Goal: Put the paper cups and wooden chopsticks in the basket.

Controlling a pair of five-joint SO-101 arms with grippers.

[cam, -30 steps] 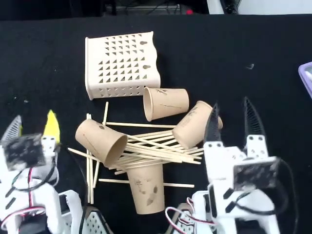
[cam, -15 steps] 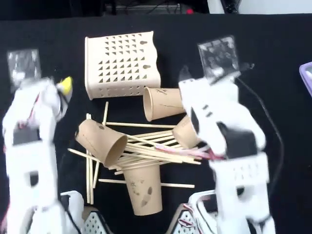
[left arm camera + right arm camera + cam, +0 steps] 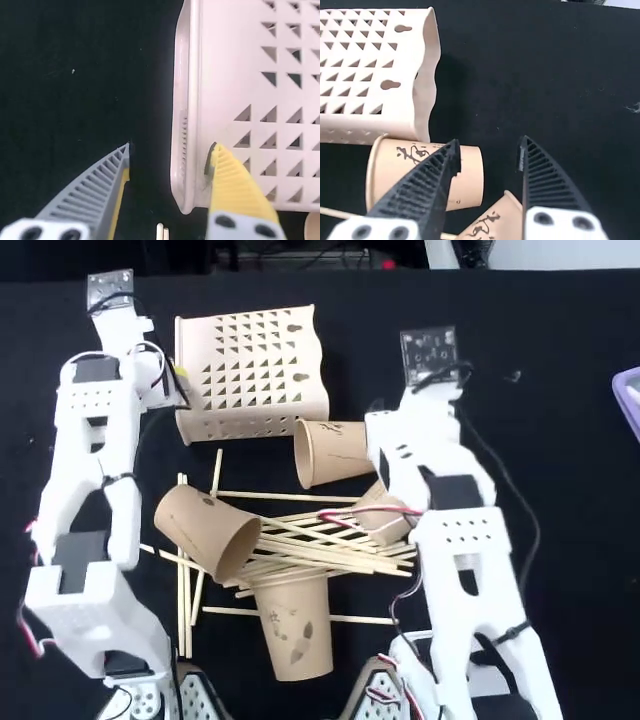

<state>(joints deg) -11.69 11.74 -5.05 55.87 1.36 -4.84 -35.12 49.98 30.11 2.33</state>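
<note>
basket (image 3: 250, 370) on its side far left, left gripper (image 3: 171, 146) spread astride its left edge (a finger each side), right gripper (image 3: 489, 141) gaping over a toppled paper cup (image 3: 395, 170), wooden chopsticks (image 3: 320, 545) heaped nearer

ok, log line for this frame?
left gripper open, straddling basket edge | right gripper open above paper cup | wooden chopsticks piled

Basket (image 3: 250, 370) lies behind four cups (image 3: 340, 452); chopsticks (image 3: 330, 552) heaped among the cups

Robotics lab bench: black-covered table (image 3: 560, 330), white left arm (image 3: 90, 440) and right arm (image 3: 455, 530), exposed wiring (image 3: 385, 513)
</note>
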